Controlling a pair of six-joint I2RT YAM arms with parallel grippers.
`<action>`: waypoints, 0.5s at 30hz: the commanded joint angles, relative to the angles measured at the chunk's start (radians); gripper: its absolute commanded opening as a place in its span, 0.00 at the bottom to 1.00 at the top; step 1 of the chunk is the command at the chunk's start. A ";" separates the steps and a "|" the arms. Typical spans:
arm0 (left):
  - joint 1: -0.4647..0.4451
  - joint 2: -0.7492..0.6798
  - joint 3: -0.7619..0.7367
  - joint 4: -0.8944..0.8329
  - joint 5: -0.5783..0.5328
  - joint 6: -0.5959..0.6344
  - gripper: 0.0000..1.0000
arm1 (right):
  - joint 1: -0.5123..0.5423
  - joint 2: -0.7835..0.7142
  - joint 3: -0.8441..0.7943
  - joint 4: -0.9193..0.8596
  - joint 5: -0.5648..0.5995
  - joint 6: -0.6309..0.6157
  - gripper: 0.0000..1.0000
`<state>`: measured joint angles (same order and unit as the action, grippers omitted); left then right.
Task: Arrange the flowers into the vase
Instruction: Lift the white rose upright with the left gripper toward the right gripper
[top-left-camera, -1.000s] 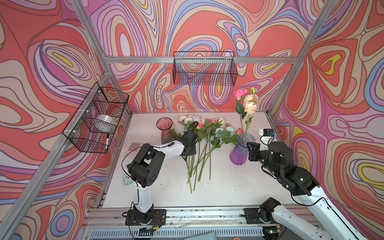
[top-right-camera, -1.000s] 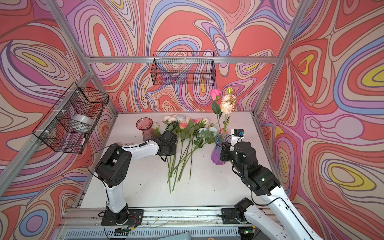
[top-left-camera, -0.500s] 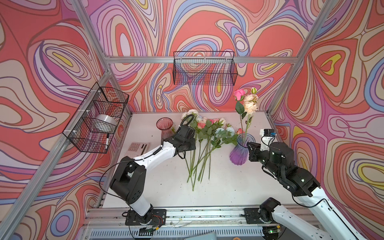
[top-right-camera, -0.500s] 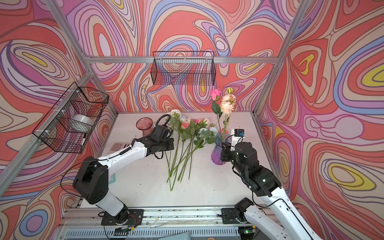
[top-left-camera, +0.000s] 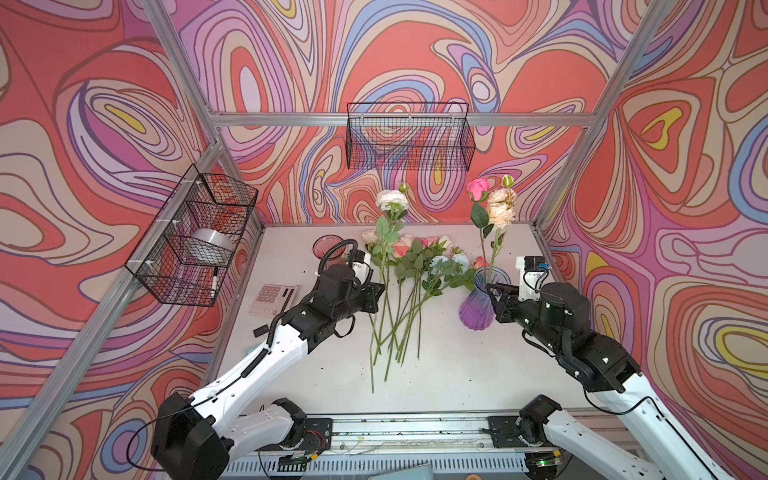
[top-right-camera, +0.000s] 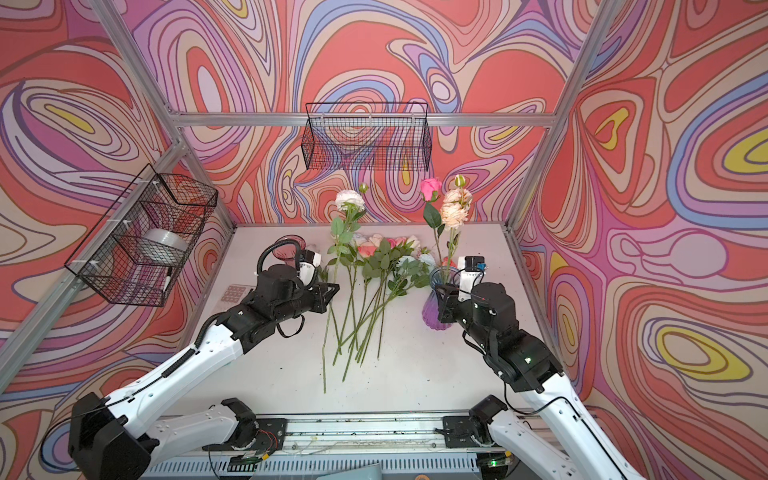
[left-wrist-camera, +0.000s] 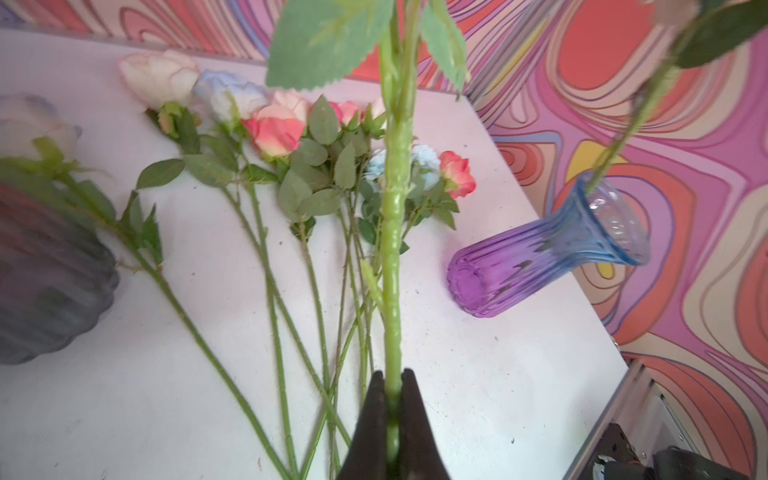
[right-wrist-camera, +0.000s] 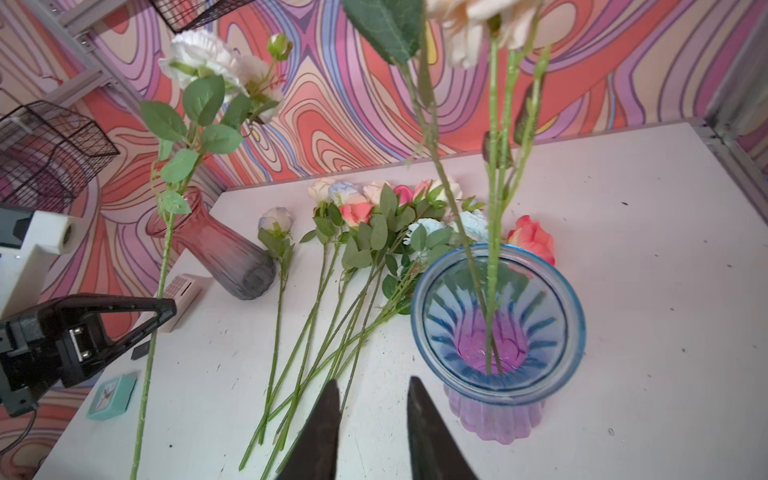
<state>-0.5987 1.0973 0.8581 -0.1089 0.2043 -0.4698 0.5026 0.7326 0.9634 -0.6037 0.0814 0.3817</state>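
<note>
Several flowers (top-left-camera: 419, 266) (top-right-camera: 382, 257) lie in a loose fan mid-table, blooms toward the back wall. My left gripper (top-left-camera: 376, 297) (left-wrist-camera: 392, 376) is shut on the stem of a white flower (top-left-camera: 392, 200) (right-wrist-camera: 195, 58), which stands upright above the pile. The vase (top-left-camera: 478, 307) (left-wrist-camera: 540, 266) (right-wrist-camera: 498, 419), blue at the rim and purple below, stands upright to the right. It holds a pink flower (top-left-camera: 478, 188) and a peach flower (top-left-camera: 500, 208). My right gripper (top-left-camera: 494, 291) (right-wrist-camera: 372, 384) is open and empty, close beside the vase.
A red-to-grey second vase (top-left-camera: 326, 247) (right-wrist-camera: 224, 253) stands back left of the pile. A calculator (top-left-camera: 272, 299) and a small teal clock (right-wrist-camera: 111, 397) lie at the left. Wire baskets hang on the left wall (top-left-camera: 199, 237) and the back wall (top-left-camera: 409, 137).
My left gripper rose from the pile with the white flower, whose stem swung upright. My right gripper's jaws opened wider beside the vase.
</note>
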 joint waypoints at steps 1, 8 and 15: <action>-0.036 -0.053 -0.061 0.263 0.098 0.058 0.00 | -0.003 0.023 0.044 0.078 -0.188 0.000 0.39; -0.136 -0.019 -0.027 0.431 0.124 0.118 0.00 | -0.002 0.139 0.123 0.207 -0.432 0.050 0.50; -0.185 0.062 0.025 0.523 0.142 0.089 0.00 | 0.028 0.200 0.139 0.357 -0.541 0.108 0.51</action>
<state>-0.7723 1.1404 0.8482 0.3065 0.3229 -0.3859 0.5144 0.9226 1.0828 -0.3408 -0.3714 0.4583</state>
